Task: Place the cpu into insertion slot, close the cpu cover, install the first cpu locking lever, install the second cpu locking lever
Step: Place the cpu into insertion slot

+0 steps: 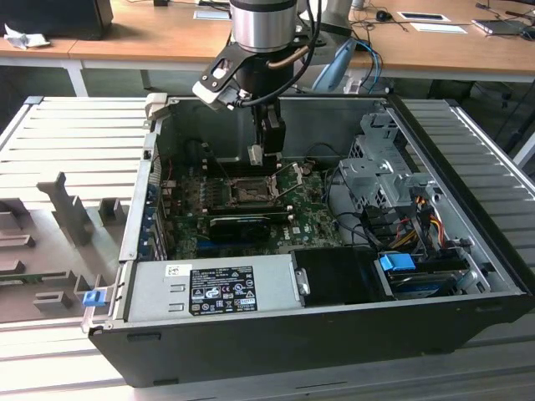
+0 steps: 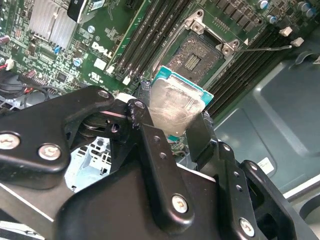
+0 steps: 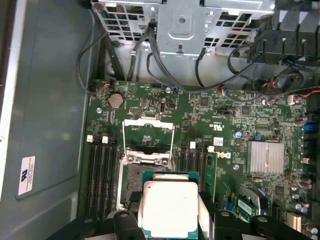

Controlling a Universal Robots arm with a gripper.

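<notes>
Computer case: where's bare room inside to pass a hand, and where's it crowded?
Bare: the grey case panel beside the memory slots. Crowded: the cabled drive cage, and near the insertion slot, where the end effector holds the cpu.

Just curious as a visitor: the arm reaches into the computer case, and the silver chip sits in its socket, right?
Not quite: the chip is clamped in the jaws above the board; the socket is empty, as the second wrist view shows.
</notes>
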